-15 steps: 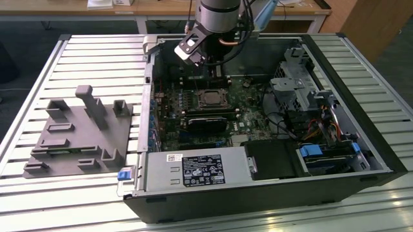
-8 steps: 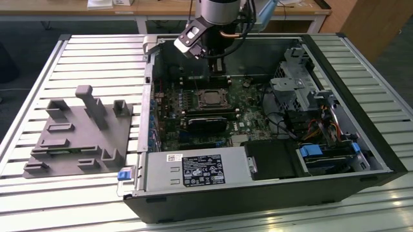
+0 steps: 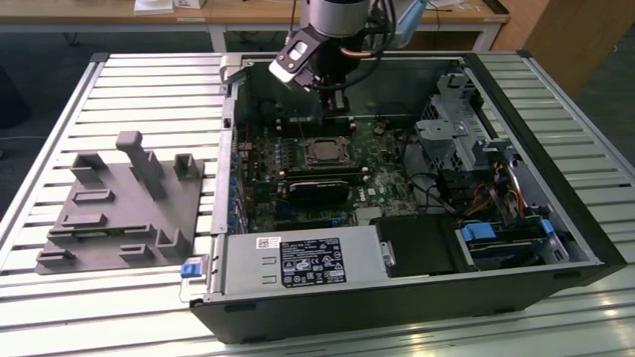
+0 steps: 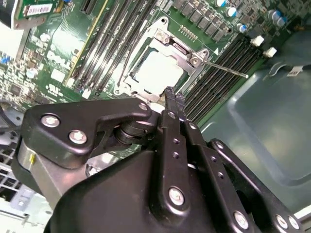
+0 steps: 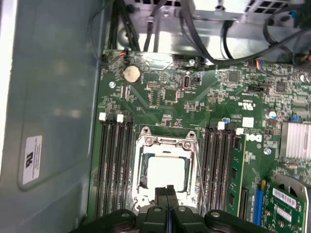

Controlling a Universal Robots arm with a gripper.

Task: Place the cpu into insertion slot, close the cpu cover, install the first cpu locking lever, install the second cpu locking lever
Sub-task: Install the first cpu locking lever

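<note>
The slatted tabletop is carrying an open computer case, which is filling the middle and right of the exterior view. A grey fixture block is lying at the exterior view's left. Inside the case the green circuit board is lying flat. The gripper is hanging over the board, in the upper middle of the exterior view. Its fingers are pressing together and gripping nothing. The cpu cover is lying down over the insertion slot. The cpu is sitting inside, its silver top showing through the cut-out, close by the fingertips in both wrist views.
</note>
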